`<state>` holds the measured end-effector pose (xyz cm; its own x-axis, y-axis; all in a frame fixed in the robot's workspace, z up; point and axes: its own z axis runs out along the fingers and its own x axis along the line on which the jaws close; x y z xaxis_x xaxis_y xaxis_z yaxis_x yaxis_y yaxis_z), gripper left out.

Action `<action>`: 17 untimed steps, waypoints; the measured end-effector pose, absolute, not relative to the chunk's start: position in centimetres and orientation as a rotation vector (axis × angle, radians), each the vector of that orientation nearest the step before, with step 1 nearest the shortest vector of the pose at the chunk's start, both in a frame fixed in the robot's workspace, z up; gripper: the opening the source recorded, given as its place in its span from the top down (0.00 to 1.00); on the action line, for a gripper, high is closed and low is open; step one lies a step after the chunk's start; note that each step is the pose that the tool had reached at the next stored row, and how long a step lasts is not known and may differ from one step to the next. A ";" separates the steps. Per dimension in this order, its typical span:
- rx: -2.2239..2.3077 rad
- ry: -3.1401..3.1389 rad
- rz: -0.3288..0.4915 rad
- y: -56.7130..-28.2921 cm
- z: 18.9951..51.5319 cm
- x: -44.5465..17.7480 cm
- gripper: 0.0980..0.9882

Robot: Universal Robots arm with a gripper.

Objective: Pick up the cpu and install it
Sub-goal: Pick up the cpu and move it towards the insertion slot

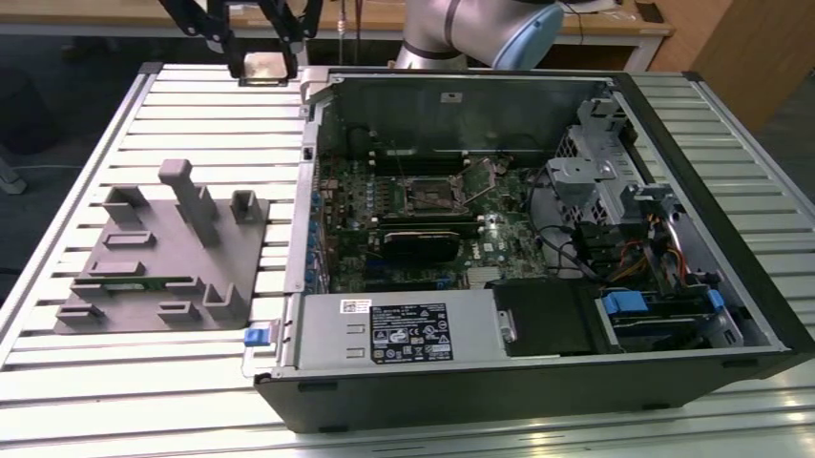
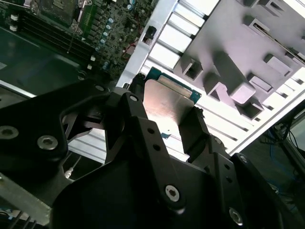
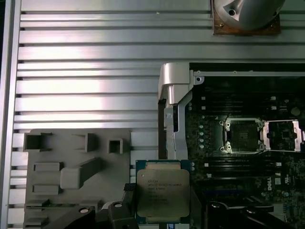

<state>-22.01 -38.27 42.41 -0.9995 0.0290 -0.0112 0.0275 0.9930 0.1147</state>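
Observation:
The cpu is a flat square chip with a silvery top, lifted above the slatted table beyond the open computer case's far corner at the exterior view's left. My gripper is shut on it, with a black finger on each of two opposite edges. Both wrist views show the cpu pinched between the fingers, its green rim showing. The motherboard's open cpu socket lies inside the case, with its metal load plate flipped back. The chip hangs well clear of the socket.
A grey parts fixture with upright pegs sits on the slatted table beside the case. The case wall stands between fixture and motherboard. Inside are a power supply, drive cages and cables. The arm's base stands behind.

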 end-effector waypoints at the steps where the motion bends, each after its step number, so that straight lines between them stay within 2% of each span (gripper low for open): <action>1: 0.044 3.123 0.180 -38.2 42.4 -21.8 0.50; 17: 0.040 3.123 0.180 -38.0 42.4 -18.5 0.50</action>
